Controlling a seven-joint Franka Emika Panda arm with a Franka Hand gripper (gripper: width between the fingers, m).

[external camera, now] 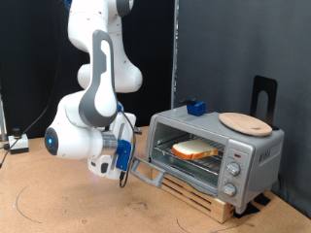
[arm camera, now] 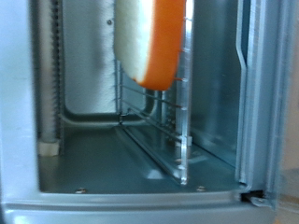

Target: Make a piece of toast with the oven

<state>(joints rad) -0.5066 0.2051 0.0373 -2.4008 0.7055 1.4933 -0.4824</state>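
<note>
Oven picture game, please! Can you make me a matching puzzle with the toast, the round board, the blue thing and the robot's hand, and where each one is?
Things:
1. toast
2. board
3. blue thing
4. hand

Places:
A. on the oven roof, towards the exterior view's right
B. in front of the oven, by the open door
C. inside the oven, on the rack
D. on the oven roof, towards the exterior view's left

Pairs: 1-C, 2-A, 3-D, 4-B

No lettering can be read anywhere; the oven has small marks by its right-panel knobs (too blurred to make out).
</note>
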